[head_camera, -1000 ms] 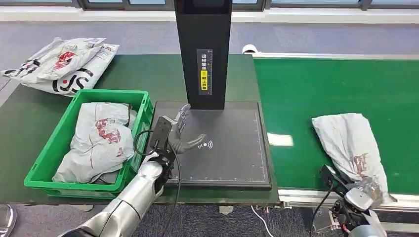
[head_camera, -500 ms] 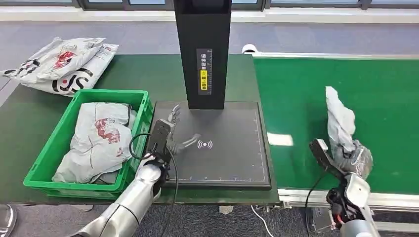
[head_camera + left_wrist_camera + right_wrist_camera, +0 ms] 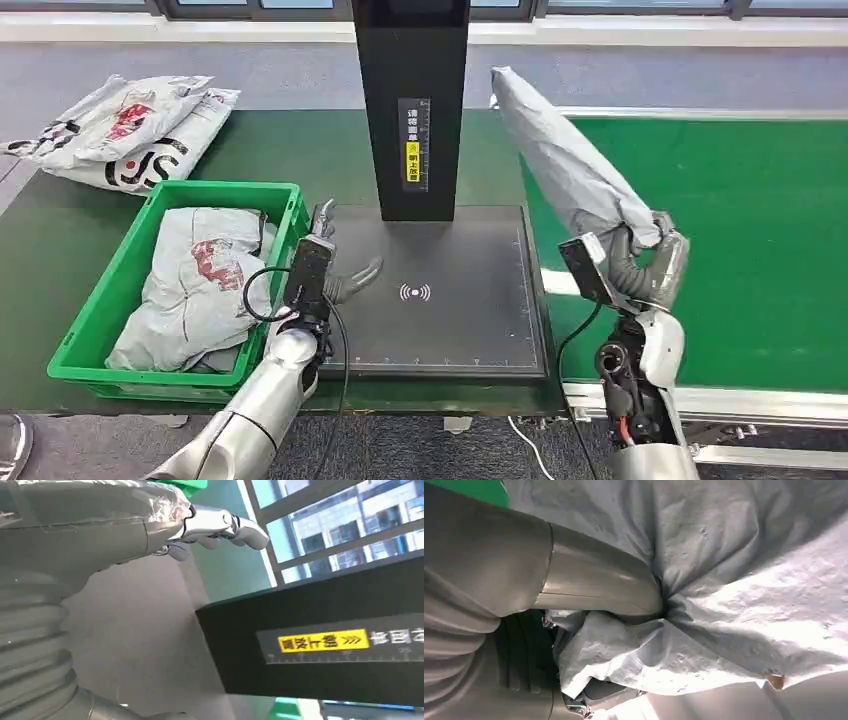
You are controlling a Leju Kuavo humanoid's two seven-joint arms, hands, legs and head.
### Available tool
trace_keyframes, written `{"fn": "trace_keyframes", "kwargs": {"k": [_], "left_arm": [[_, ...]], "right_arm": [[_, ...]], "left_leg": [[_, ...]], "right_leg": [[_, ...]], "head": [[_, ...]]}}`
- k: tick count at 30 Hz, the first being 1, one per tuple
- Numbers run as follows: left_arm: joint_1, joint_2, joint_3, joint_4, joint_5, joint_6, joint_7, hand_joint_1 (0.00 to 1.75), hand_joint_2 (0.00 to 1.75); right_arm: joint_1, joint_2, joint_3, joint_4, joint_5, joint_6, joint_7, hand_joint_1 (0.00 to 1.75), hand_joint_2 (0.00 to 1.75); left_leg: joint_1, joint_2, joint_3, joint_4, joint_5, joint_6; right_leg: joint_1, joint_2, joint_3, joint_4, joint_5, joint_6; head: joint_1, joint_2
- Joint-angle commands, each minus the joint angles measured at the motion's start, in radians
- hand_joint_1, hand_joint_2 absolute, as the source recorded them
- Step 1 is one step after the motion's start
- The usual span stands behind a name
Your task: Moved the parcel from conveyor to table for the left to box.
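My right hand gripped the grey parcel by its near end, my thumb pressed into the crumpled wrapper. The parcel was held in the air, slanting up and to the far left, above the seam between the green conveyor and the dark scanner plate; its far tip stood just right of the black scanner column.

My left hand held nothing, its fingers spread, over the left edge of the scanner plate. Just to its left stood the green crate with grey parcels inside. More bagged parcels lay at the far left corner of the dark green table.
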Motion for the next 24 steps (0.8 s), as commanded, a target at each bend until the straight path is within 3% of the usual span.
{"fn": "trace_keyframes", "kwargs": {"k": [1, 4, 8, 18, 19, 20, 24], "left_arm": [[-0.035, 0.011, 0.064, -0.020, -0.012, 0.000, 0.007, 0.00, 1.75], [-0.041, 0.018, 0.052, -0.023, -0.001, -0.005, 0.004, 0.00, 1.75], [-0.051, 0.018, 0.047, -0.014, 0.022, -0.001, 0.004, 0.00, 1.75], [-0.055, 0.019, 0.031, 0.005, 0.049, 0.007, -0.016, 0.00, 1.75], [-0.055, 0.019, 0.031, 0.005, 0.050, 0.008, -0.017, 0.00, 1.75], [-0.054, 0.019, 0.032, 0.000, 0.052, 0.019, -0.024, 0.00, 1.75], [-0.022, 0.034, 0.037, -0.052, 0.059, 0.036, -0.029, 0.00, 1.75]], "right_arm": [[-0.011, 0.021, 0.427, 0.158, -0.099, 0.163, 0.064, 1.75, 1.75], [0.009, 0.008, 0.508, 0.184, -0.198, 0.352, 0.067, 1.75, 1.75], [0.017, -0.037, 0.613, 0.260, -0.256, 0.484, 0.057, 1.75, 1.75], [0.009, -0.102, 0.716, 0.343, -0.306, 0.557, 0.010, 1.75, 1.75], [0.008, -0.107, 0.721, 0.346, -0.305, 0.561, 0.009, 1.52, 1.75], [0.005, -0.116, 0.727, 0.344, -0.320, 0.562, -0.004, 0.00, 1.75], [0.015, -0.140, 0.687, 0.241, -0.389, 0.493, -0.049, 0.00, 1.75]], "left_leg": [[0.001, 0.006, 0.002, -0.001, -0.001, -0.001], [0.002, 0.003, 0.002, -0.001, -0.001, -0.001], [0.002, 0.002, 0.003, -0.001, -0.001, -0.001], [0.001, 0.000, 0.003, -0.001, -0.001, -0.002], [0.002, 0.001, 0.004, -0.002, -0.001, -0.002], [0.002, 0.000, 0.004, -0.001, -0.001, -0.002], [0.001, 0.001, 0.007, -0.001, -0.001, -0.002]], "right_leg": [[0.002, 0.004, 0.000, -0.001, 0.001, -0.002], [0.002, 0.002, 0.001, -0.001, 0.000, -0.002], [0.002, 0.001, 0.002, -0.002, 0.000, -0.002], [0.002, -0.001, 0.003, -0.003, -0.001, -0.002], [0.002, -0.001, 0.004, -0.004, -0.001, -0.002], [0.002, -0.001, 0.003, -0.002, -0.001, -0.002], [0.002, -0.001, 0.005, -0.003, -0.001, -0.002]], "head": [[0.000, 0.000], [0.000, 0.000], [0.000, 0.000], [0.000, 0.000], [0.000, 0.000], [0.000, 0.000], [0.000, 0.000]]}}
